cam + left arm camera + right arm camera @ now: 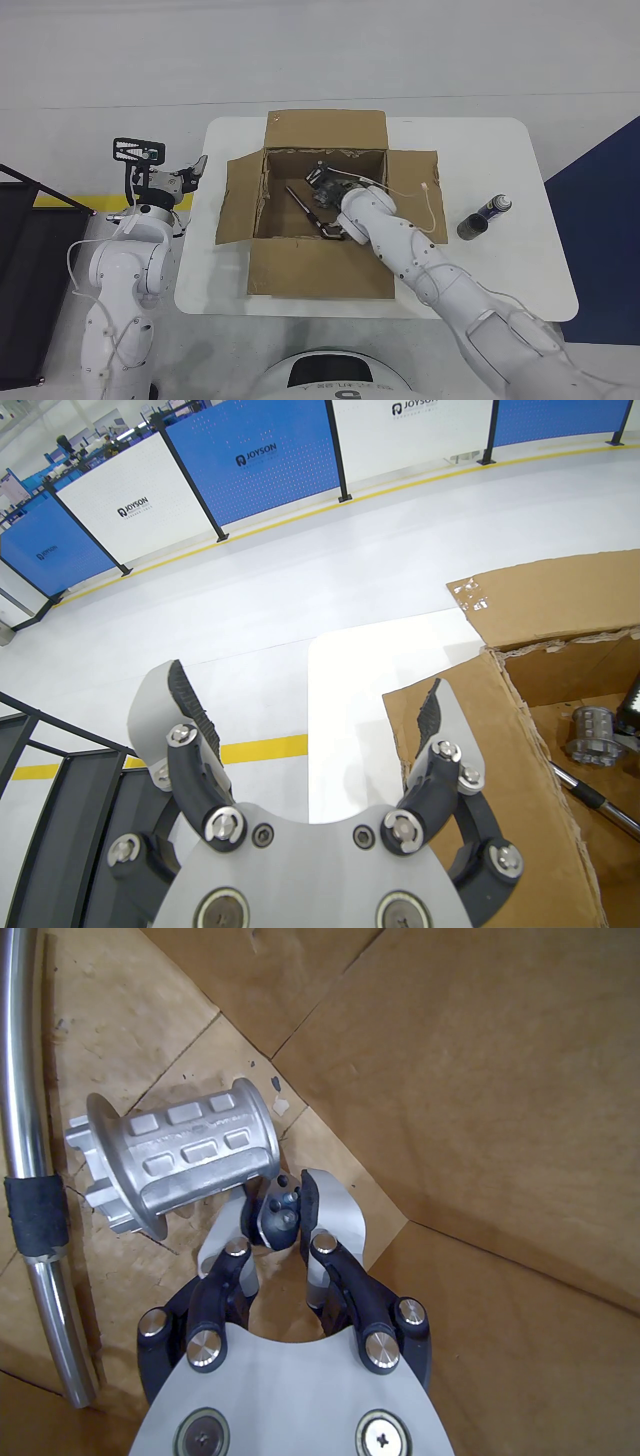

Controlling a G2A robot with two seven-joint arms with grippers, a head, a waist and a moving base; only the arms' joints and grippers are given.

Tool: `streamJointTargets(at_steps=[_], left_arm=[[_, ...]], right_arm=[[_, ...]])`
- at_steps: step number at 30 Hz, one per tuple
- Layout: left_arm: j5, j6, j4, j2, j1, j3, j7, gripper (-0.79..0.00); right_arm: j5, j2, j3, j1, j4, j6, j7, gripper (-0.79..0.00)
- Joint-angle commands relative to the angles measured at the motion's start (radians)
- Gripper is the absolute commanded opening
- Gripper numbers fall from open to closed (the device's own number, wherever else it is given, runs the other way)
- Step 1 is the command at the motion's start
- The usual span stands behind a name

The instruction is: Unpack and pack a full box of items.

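Observation:
An open cardboard box (325, 130) stands in the middle of the white table (520, 270). My right gripper (277, 1200) is down inside the box, shut on a dark item next to a ribbed silver metal cylinder (175, 1153). That cylinder lies on the box floor and also shows from the left arm's side (595, 730). A chrome tube with a black band (25, 1178) lies on the box floor beside it (305, 210). My left gripper (305, 680) is open and holds nothing, just off the table's left edge (195, 170) beside the box's left flap (500, 760).
A dark spray can (485, 215) lies on the table to the right of the box. A black metal rack (20, 260) (60, 800) stands on the floor left of the table, below my left gripper. The box's flaps are spread outward.

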State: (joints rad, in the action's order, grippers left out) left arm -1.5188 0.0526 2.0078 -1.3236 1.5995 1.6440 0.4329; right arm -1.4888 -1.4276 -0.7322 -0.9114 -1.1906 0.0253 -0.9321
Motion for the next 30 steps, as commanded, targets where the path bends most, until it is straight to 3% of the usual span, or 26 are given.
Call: streamJointTargets(at_steps=[1,6,13,21,26,30], left_arm=[[0.0,0.0,0.0,0.0,0.0,0.0,0.0,0.0],[0.0,0.0,0.0,0.0,0.0,0.0,0.0,0.0],[0.0,0.0,0.0,0.0,0.0,0.0,0.0,0.0],[0.0,0.0,0.0,0.0,0.0,0.0,0.0,0.0],[0.0,0.0,0.0,0.0,0.0,0.0,0.0,0.0],[0.0,0.0,0.0,0.0,0.0,0.0,0.0,0.0]], right_arm=[[-0.005,0.002,-0.013,-0.005,-0.023,-0.001,-0.003,-0.785],[0.025,0.029,-0.107,-0.075,-0.203,-0.038,-0.022,-0.785],[0.148,0.091,-0.357,-0.292,-0.621,-0.165,-0.046,-0.785],[0.362,0.134,-0.717,-0.562,-1.03,-0.258,0.14,-0.785],[0.39,0.143,-0.954,-0.7,-1.13,-0.198,0.25,-0.785],[0.441,0.144,-1.165,-0.804,-1.109,-0.141,0.305,-0.785]])
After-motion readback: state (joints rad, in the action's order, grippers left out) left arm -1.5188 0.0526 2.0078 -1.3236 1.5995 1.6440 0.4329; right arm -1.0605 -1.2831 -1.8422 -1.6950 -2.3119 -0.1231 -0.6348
